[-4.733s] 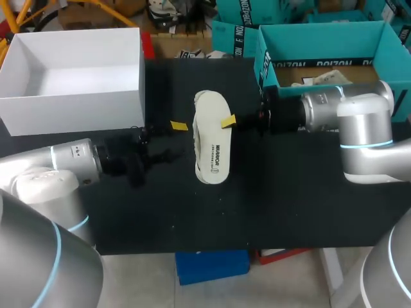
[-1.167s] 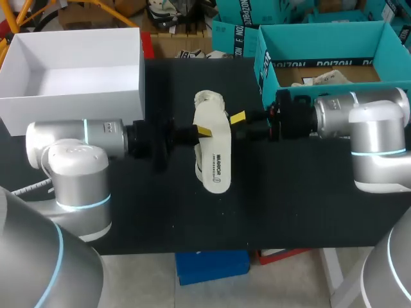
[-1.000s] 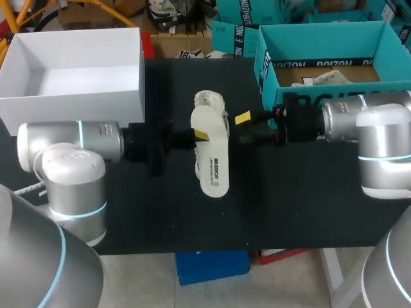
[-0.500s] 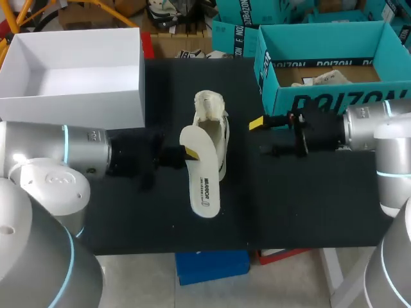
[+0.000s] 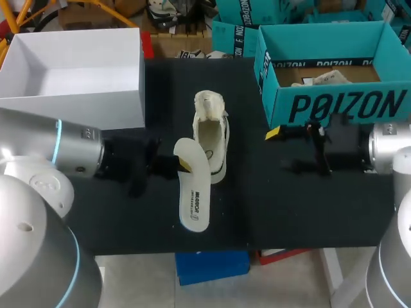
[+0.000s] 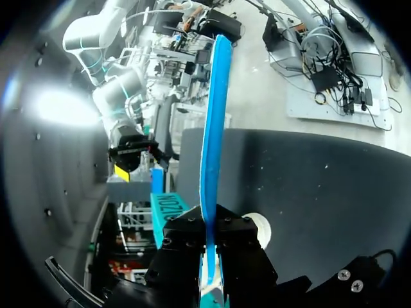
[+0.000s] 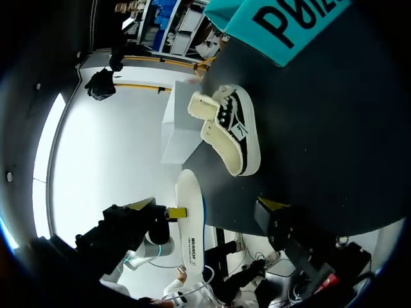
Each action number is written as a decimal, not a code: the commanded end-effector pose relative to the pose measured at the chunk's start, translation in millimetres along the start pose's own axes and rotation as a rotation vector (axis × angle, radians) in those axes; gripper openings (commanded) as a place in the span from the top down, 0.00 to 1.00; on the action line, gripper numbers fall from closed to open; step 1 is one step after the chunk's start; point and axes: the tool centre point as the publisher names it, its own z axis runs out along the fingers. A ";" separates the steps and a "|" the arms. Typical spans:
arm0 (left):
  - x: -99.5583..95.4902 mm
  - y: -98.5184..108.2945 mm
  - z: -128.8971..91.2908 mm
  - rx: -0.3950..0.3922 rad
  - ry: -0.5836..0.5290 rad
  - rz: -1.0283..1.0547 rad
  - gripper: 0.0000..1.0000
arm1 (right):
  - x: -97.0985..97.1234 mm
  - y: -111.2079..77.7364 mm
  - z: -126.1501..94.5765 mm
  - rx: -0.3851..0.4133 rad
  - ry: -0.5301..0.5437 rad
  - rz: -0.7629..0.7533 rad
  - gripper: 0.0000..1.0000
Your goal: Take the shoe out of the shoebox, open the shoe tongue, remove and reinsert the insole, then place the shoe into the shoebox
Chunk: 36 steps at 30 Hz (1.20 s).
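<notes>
The cream shoe (image 5: pixel 215 144) lies on the black table mat with its tongue (image 5: pixel 209 102) folded open at the far end. The white insole (image 5: pixel 192 192) is out of the shoe and hangs by its front left side, with my left gripper (image 5: pixel 183 165) shut on its edge. In the left wrist view the insole (image 6: pixel 215 115) shows edge-on with its blue underside, clamped between the fingers. My right gripper (image 5: pixel 282 151) stands open to the right of the shoe, apart from it, holding nothing. The right wrist view shows the shoe (image 7: pixel 231 128) and the held insole (image 7: pixel 191 218) ahead.
The teal shoebox (image 5: pixel 334 102) stands at the back right, just behind my right arm. A white box (image 5: pixel 77 70) stands at the back left. The mat's front edge runs close below the insole's tip.
My left gripper has taken the insole over from my right gripper and moved it toward the front left. My right gripper has let go of the insole and pulled back to the right.
</notes>
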 end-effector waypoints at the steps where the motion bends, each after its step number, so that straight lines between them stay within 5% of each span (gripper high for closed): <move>1: 0.4 -4.8 -8.3 0.006 0.061 -0.004 1.00 | 7.5 -24.5 -18.5 -0.246 -0.062 0.011 0.00; 17: 7.5 -14.6 -11.7 0.048 0.113 -0.013 1.00 | 24.4 -53.3 -38.3 -0.354 -0.097 -0.002 0.00; 36: 6.9 20.5 15.5 0.101 0.120 0.009 1.00 | 24.4 -53.3 -38.3 -0.354 -0.097 -0.002 0.00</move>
